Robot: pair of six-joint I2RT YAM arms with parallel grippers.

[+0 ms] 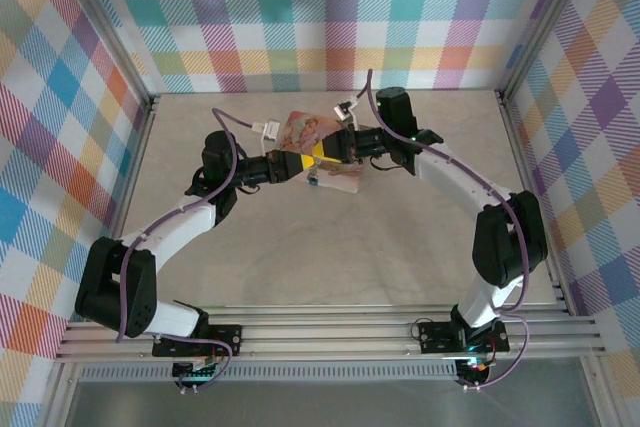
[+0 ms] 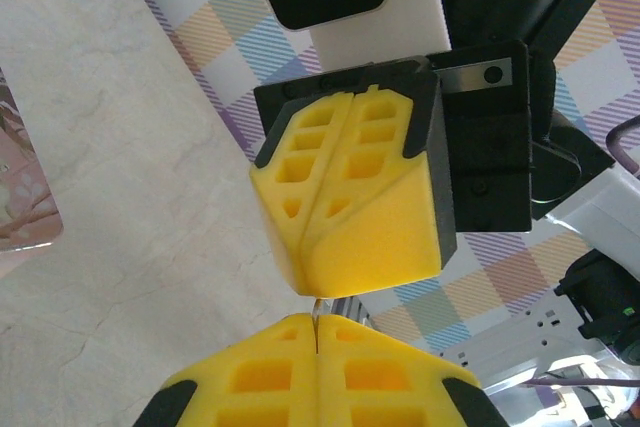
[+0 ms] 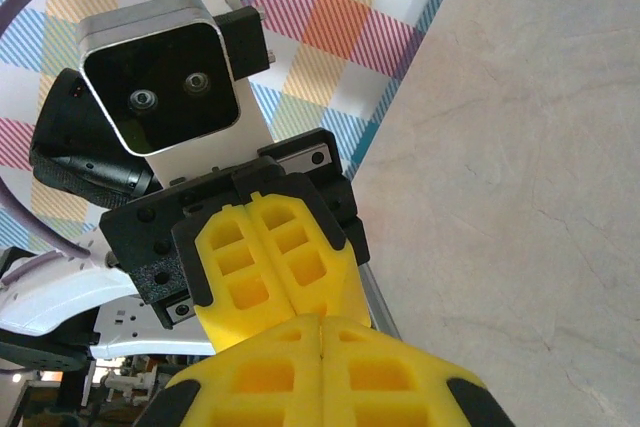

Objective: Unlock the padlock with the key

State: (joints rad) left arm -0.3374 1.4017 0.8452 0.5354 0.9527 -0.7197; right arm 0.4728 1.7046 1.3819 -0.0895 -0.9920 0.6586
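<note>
My two grippers meet tip to tip above the middle of the table. In the left wrist view my left gripper (image 2: 318,323) is shut, and a thin dull-metal sliver, the key (image 2: 320,307), sticks out of the seam between its fingers. The key's tip reaches the right gripper's yellow fingers (image 2: 350,197) just above it. In the right wrist view my right gripper (image 3: 320,319) is shut with nothing showing between its pads. From the top view a tiny blue speck, the padlock (image 1: 313,182), sits just below the joined fingertips; I cannot tell whether it hangs or lies.
The pink floral tin (image 1: 312,129) lies under and behind the grippers, and its edge shows in the left wrist view (image 2: 25,197). Metal rails (image 1: 330,332) line the table's near edge, and plaid walls close in the other three sides.
</note>
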